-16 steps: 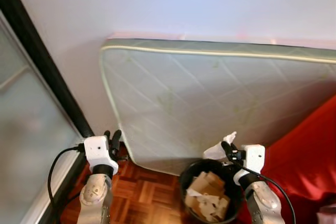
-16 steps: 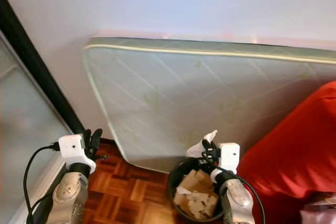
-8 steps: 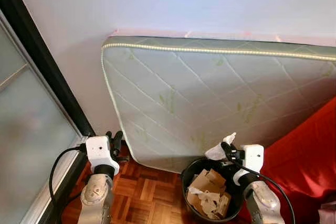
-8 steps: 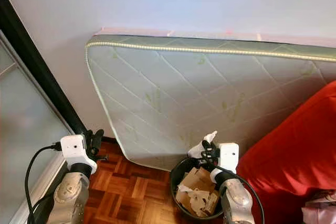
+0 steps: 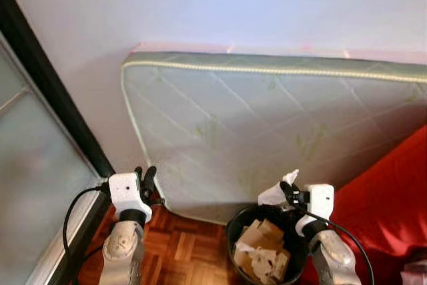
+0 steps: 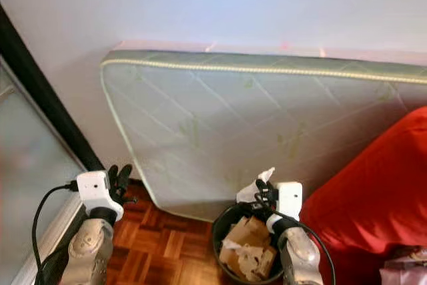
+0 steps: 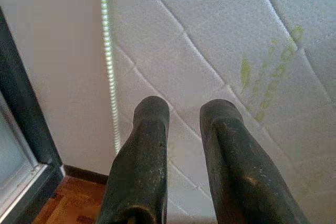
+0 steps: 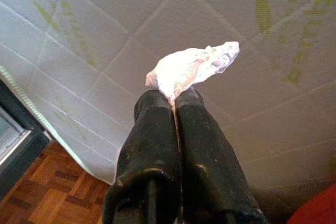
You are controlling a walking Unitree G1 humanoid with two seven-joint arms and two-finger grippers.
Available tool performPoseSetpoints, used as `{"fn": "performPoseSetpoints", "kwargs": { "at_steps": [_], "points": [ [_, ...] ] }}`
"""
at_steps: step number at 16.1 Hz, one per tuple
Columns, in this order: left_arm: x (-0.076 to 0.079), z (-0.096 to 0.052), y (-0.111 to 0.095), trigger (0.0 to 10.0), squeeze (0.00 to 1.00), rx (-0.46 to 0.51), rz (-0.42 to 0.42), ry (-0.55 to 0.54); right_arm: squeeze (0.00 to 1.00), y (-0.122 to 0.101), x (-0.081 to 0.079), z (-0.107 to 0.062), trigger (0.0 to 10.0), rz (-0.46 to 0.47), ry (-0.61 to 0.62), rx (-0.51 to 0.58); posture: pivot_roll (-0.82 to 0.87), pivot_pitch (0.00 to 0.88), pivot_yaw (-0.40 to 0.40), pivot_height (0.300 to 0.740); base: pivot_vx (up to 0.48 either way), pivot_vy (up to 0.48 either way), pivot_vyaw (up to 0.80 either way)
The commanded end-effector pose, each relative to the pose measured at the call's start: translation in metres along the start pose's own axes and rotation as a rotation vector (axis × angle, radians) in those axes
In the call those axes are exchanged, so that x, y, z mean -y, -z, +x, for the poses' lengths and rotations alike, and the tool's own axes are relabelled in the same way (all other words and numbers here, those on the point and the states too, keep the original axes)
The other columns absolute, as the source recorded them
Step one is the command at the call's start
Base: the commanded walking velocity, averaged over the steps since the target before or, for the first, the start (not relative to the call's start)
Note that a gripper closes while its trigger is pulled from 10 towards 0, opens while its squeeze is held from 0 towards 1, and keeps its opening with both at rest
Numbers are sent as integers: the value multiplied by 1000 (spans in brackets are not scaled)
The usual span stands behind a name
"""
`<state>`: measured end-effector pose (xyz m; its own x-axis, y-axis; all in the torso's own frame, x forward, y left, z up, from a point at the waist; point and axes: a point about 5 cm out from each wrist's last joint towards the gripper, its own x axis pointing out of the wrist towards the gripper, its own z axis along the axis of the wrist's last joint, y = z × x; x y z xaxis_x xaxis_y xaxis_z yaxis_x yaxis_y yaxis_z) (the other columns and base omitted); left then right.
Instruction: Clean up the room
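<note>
Item 1: right pincer (image 8: 175, 98). Raised in front of the mattress, seen against the far right rim of the bin. Its 2 black fingers are pressed together, clenched on a crumpled paper wad (image 8: 191, 68). The wad is white with faint coloured print and sticks out past the fingertips, held in the air over the bin.

Item 2: bin (image 5: 235, 221). Round, black, standing on the floor against the lower edge of the mattress, just beside the red cover. It holds torn cardboard pieces (image 5: 261, 234) and scraps of pale paper, piled close to the rim.

Item 3: left pincer (image 7: 181, 109). Raised near the lower left corner of the mattress, well apart from the bin. Its 2 fingers stand parted with a narrow gap between them, released, grasping nothing.

Item 4: mattress (image 5: 267, 131). Quilted, pale with green leaf marks, propped on its long edge and leaning against the wall (image 5: 200, 5).

Item 5: red cover (image 5: 393, 198). Draped fabric to the right of the bin.

Item 6: floor (image 5: 187, 258). Wooden parquet, reddish brown.

Item 7: door frame (image 5: 60, 98). Dark, at the left, edging a frosted glass pane.
</note>
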<state>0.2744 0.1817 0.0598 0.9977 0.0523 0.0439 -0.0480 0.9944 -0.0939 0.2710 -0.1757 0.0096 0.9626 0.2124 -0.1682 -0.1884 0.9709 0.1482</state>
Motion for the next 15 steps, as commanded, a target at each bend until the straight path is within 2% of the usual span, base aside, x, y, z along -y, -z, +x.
{"fn": "performPoseSetpoints", "kwargs": {
  "at_steps": [1, 7, 15],
  "points": [
    [1, 1, -3, 10000, 0, 9, -1, 9, 0, -1, -2, 2, 10000, -10, -14, -2, -23, 0, 53, 740, 0, 0, 0],
    [2, 2, -3, 10000, 0, 6, -4, 19, 0, 0, -2, 3, 10000, -6, -12, -12, -21, 0, 52, 740, 0, 0, 0],
    [3, 2, -5, 10000, 0, 13, -9, 20, 0, 1, -4, 4, 10000, -2, -32, -31, -17, 0, 49, 740, 0, 0, -732]
  ]
}}
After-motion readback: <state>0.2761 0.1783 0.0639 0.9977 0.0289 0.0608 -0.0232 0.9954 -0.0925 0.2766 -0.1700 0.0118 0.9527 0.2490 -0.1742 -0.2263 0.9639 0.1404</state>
